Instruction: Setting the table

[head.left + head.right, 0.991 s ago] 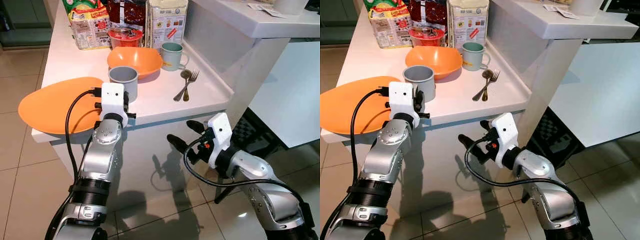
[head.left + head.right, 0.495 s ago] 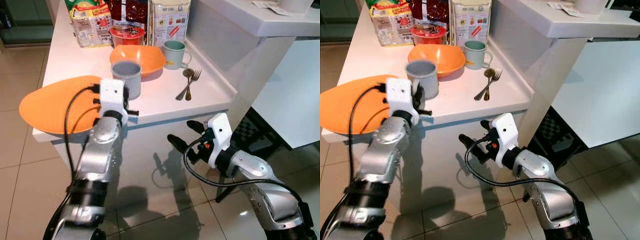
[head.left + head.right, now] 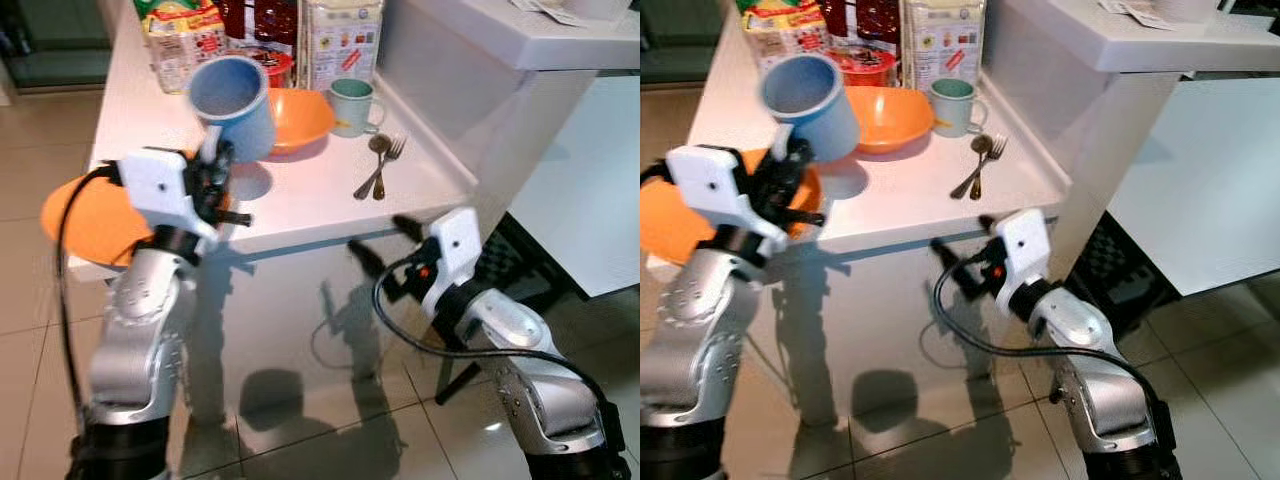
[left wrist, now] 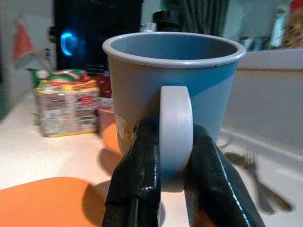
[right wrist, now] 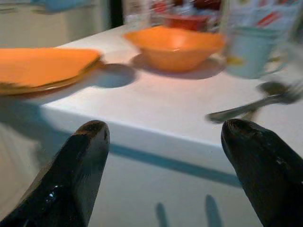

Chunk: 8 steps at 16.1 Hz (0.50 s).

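Bright, even indoor light. Glossy floor tiles (image 3: 30, 330) show soft reflections, one bright glare spot near right arm. Arm shadows fall on white counter front (image 3: 300, 310); raised blue mug (image 3: 232, 94) casts round shadow on countertop (image 3: 300, 195). Mug and left gripper (image 3: 213, 166) slightly motion-blurred in head views. Left wrist view: mug (image 4: 173, 90) sharp, background dim and out of focus, blue glow behind. Right wrist view: black fingers (image 5: 71, 175) soft, orange bowl (image 5: 174, 47), pale mug (image 5: 248, 49) and cutlery (image 5: 255, 104) blurred.

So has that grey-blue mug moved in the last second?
Yes. The mug has gone up off the counter, held by the left gripper, now in front of the orange bowl.
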Tool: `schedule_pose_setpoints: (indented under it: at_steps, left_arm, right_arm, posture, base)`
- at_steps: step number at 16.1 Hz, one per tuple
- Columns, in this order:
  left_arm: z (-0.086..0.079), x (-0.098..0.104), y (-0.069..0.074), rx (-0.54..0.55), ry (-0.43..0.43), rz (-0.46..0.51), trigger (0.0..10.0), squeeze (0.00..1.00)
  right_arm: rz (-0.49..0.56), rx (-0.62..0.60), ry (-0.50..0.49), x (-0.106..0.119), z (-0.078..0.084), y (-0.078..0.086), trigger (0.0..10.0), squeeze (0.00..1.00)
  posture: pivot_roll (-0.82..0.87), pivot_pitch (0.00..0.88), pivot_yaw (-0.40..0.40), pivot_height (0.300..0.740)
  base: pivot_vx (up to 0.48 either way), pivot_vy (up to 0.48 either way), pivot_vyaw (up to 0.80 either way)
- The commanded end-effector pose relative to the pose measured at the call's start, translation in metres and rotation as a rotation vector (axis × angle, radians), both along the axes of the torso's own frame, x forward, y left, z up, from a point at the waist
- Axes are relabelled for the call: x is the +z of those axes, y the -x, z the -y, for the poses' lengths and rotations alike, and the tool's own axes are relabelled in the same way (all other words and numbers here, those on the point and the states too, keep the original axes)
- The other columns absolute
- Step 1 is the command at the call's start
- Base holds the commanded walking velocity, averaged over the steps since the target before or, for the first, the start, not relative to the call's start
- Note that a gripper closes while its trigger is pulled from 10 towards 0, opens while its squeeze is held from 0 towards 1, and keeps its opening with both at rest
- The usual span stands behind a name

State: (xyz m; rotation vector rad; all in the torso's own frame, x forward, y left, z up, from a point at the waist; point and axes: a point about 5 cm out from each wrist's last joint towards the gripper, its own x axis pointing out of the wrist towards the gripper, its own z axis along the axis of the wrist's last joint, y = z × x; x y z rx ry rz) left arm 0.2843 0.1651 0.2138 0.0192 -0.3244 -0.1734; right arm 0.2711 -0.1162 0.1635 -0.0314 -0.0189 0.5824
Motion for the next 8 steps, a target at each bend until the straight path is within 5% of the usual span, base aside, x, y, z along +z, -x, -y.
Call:
schedule_pose_setpoints:
  at_steps: [1, 2, 8]
  left_arm:
    - [0.001, -0.005, 0.001, 0.034, -0.050, -0.011, 10.0, 0.00]
    - [0.001, -0.007, 0.001, 0.042, -0.057, -0.023, 10.0, 0.00]
    - [0.010, -0.027, -0.004, 0.084, -0.121, -0.115, 10.0, 0.00]
  right_arm:
    - [0.049, -0.089, 0.025, 0.007, 0.009, -0.004, 10.0, 0.00]
    - [0.063, -0.108, 0.032, 0.008, 0.010, -0.005, 10.0, 0.00]
    - [0.137, -0.244, 0.028, 0.014, 0.009, -0.011, 10.0, 0.00]
  posture:
    - [0.04, 0.000, -0.041, 0.740]
    - [0.04, 0.000, -0.041, 0.740]
    - [0.03, 0.000, -0.033, 0.740]
  base:
    - [0.000, 0.000, 0.00]
    - [0.000, 0.000, 0.00]
    - [0.000, -0.480, 0.08]
